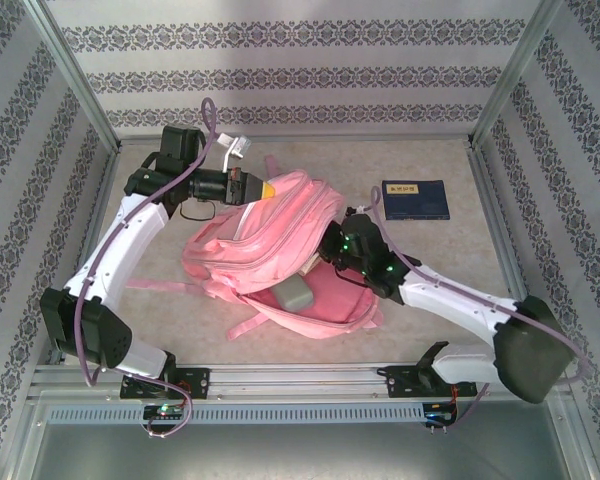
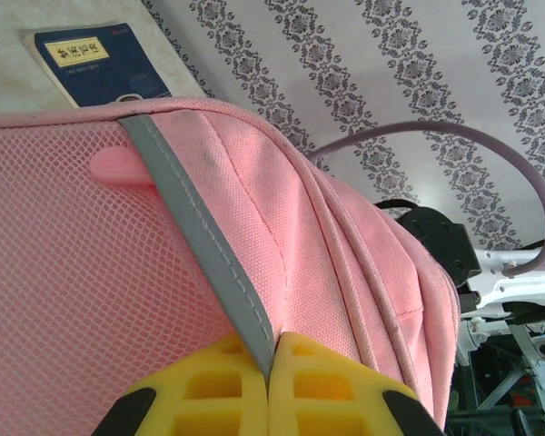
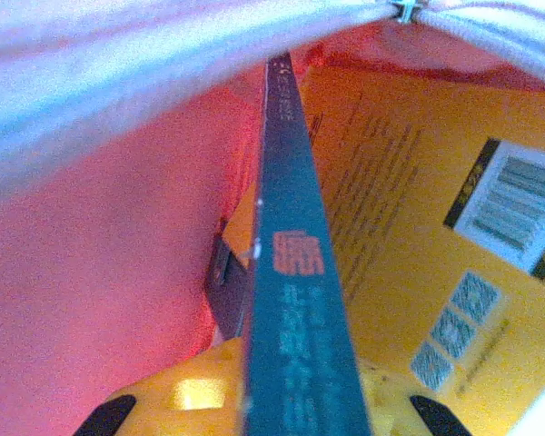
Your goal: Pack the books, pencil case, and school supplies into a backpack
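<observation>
The pink backpack lies in the middle of the table with its mouth toward the right. My left gripper is shut on its top edge, the yellow fingers pinching a grey trim strip of the backpack. My right gripper reaches inside the backpack, shut on a dark navy book held edge-on. A yellow-orange book with a barcode lies beside it inside. Another navy book lies flat on the table to the right. The mint pencil case rests on the backpack's lower flap.
A pink strap trails left from the backpack toward the left arm. A white clip is mounted on my left wrist at the back left. Metal frame posts and patterned walls close in the table on three sides. The right arm crosses the front right.
</observation>
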